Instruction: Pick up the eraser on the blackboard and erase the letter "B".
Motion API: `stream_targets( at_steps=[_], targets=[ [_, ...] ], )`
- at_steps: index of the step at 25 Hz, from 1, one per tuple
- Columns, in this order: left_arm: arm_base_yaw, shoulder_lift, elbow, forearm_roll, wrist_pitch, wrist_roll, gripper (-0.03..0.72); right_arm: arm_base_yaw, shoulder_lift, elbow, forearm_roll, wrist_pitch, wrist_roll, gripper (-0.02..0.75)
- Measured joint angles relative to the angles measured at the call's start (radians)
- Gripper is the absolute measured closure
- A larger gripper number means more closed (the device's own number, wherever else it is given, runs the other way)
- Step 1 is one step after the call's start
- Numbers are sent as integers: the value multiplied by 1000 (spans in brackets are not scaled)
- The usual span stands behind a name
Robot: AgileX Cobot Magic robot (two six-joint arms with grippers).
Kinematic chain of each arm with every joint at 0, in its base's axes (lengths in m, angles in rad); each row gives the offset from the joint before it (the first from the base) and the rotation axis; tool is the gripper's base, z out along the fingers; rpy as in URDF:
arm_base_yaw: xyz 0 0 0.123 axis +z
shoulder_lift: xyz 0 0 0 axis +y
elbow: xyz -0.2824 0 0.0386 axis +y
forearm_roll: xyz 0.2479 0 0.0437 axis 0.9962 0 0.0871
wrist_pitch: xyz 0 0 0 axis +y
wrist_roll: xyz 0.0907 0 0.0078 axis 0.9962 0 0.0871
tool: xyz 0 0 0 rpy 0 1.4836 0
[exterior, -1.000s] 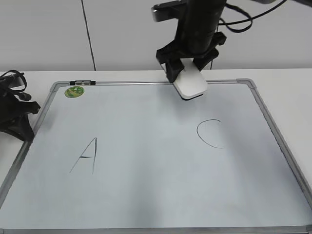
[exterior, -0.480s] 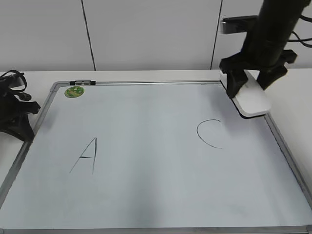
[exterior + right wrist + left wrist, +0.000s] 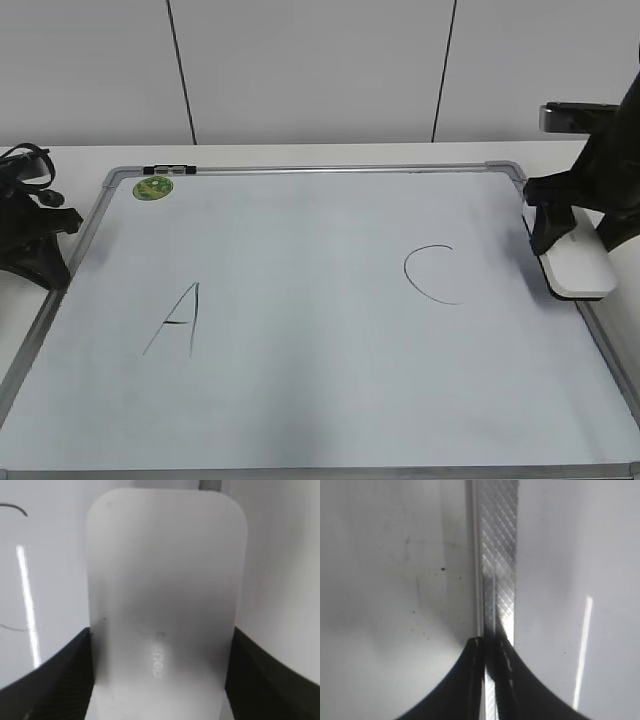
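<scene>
The white eraser (image 3: 583,274) is held in my right gripper (image 3: 577,243), which is shut on its two long sides. It sits over the right edge of the blackboard (image 3: 300,300), just right of the "C" (image 3: 432,275). I cannot tell whether it touches the board. In the right wrist view the eraser (image 3: 165,570) fills the space between the fingers of that gripper (image 3: 161,632), grey lettering up. No letter "B" shows on the board; the space between the "A" (image 3: 178,320) and the "C" is blank. My left gripper (image 3: 490,642) is shut and empty over the board's left frame (image 3: 497,555).
A round green magnet (image 3: 153,187) sits in the board's far left corner. The left arm (image 3: 30,240) with its cables rests beside the board's left edge. A white wall stands behind the table.
My right gripper has carried the eraser from the board's far middle edge to the right and nearer, down to the right frame beside the "C". The left arm has not moved.
</scene>
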Motion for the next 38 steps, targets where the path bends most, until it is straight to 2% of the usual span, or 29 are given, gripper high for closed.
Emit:
stream_targets(
  at_steps=[4, 16, 19, 23, 29, 32, 38],
  targets=[
    [0, 0, 0, 0, 0, 0, 660, -11, 2, 4, 0, -57, -6, 211],
    [0, 0, 0, -2, 2, 0, 660, -11, 97, 5, 6, -96, -18, 210],
    [0, 0, 0, -2, 2, 0, 660, -11, 103, 5, 8, -104, -20, 174],
    [0, 0, 0, -2, 2, 0, 660, -11, 103, -47, 8, -34, -23, 95],
    [0, 0, 0, -2, 2, 0, 645, -11, 29, -172, 8, 112, -38, 85],
    [0, 0, 0, -4, 2, 0, 591, -11, -13, -181, 8, 138, -46, 88],
    [0, 0, -4, 0, 11, 2, 358, -11, -45, -181, 8, 175, -51, 110]
  ],
)
